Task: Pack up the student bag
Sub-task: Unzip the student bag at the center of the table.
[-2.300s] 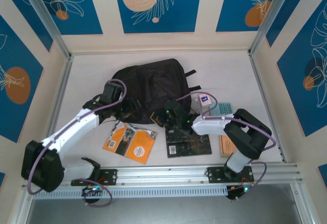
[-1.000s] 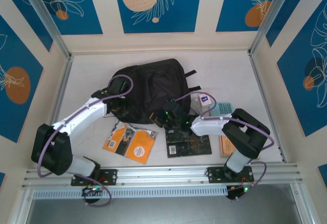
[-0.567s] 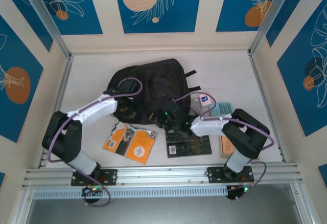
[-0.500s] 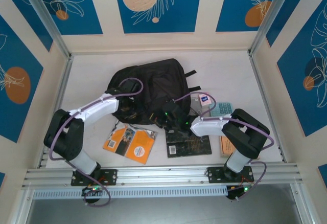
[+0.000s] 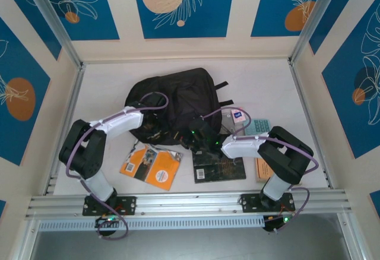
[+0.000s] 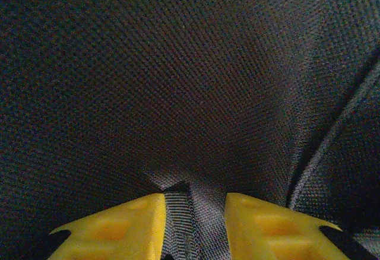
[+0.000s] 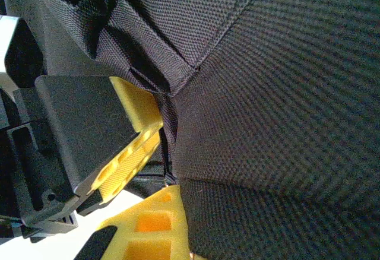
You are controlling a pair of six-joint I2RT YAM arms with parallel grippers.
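Observation:
The student bag (image 5: 181, 97), a large black fabric backpack, lies in the middle of the table. My left gripper (image 5: 158, 121) is at its near left edge. In the left wrist view the yellow fingers (image 6: 122, 227) are closing on a raised fold of bag fabric and grey webbing (image 6: 178, 212), the left gripper (image 6: 195, 199) pressed close to the cloth. My right gripper (image 5: 189, 136) is at the bag's near edge. In the right wrist view the right gripper (image 7: 168, 164) is shut on a seam of the black fabric (image 7: 279, 94).
An orange book (image 5: 150, 164) lies in front of the bag on the left, and a flat black book (image 5: 218, 168) in front on the right. A pink-and-blue card (image 5: 236, 117), a teal calculator (image 5: 261, 126) and a brown book (image 5: 263, 168) lie to the right.
My left arm has lowered its gripper onto the bag's near left edge. The right arm has stayed put.

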